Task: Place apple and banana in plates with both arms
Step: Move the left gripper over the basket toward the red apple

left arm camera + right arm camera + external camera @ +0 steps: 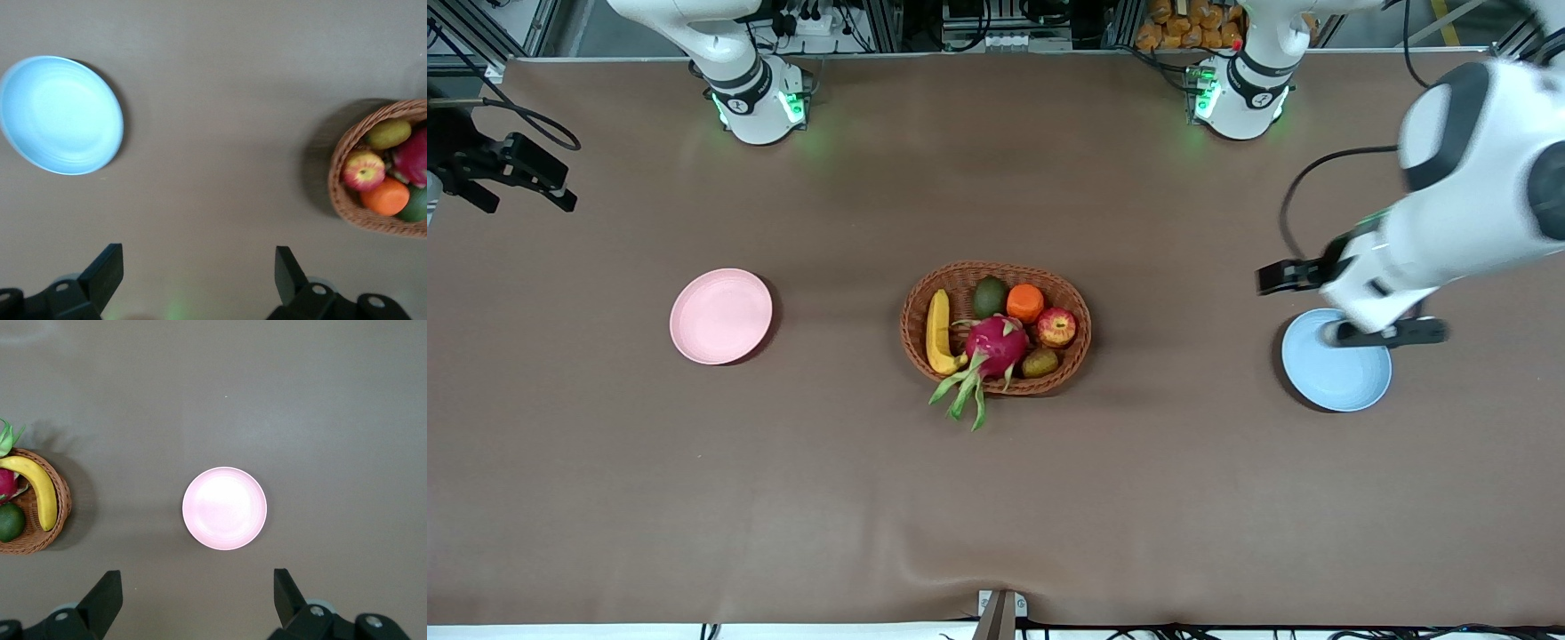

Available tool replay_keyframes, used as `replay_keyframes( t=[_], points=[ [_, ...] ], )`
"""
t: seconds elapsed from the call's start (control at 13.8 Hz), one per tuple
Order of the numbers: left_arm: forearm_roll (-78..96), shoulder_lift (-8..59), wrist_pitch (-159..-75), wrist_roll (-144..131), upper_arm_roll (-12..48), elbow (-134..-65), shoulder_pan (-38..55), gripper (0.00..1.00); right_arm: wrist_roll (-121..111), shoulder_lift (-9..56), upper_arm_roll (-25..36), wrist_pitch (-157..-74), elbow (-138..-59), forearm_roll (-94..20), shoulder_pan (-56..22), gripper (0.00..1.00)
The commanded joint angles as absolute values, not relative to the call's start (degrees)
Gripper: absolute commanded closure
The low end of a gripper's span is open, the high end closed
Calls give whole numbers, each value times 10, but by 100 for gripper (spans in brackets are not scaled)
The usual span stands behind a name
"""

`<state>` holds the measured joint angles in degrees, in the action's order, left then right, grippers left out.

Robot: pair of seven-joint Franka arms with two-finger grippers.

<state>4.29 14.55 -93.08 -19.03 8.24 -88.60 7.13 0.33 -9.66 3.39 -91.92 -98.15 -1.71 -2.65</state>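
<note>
The apple and the banana lie in the brown wicker basket at the table's middle. The apple also shows in the left wrist view, the banana in the right wrist view. The pink plate lies empty toward the right arm's end, the blue plate empty toward the left arm's end. My left gripper is open and empty, up in the air over the blue plate's edge. My right gripper is open and empty, high over the table's right-arm end, with the pink plate below it.
The basket also holds a magenta dragon fruit, an orange, an avocado and a kiwi. The dragon fruit's green leaves hang over the basket's rim toward the front camera. Brown cloth covers the table.
</note>
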Motion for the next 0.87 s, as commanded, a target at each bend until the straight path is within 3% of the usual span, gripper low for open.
replay_keyframes(
  t=[0.0,0.36,0.79],
  points=[
    [64,191,-975,-271,83,-870,105,0,-4,-110,36,-925,-989,-11,-29,0],
    [95,264,-1071,-351,82,-865,163,0,-4,-106,36,-938,-990,-11,-31,0],
    [99,340,-1122,-437,78,-832,221,0,-13,-106,36,-939,-992,-11,-18,0]
  ],
)
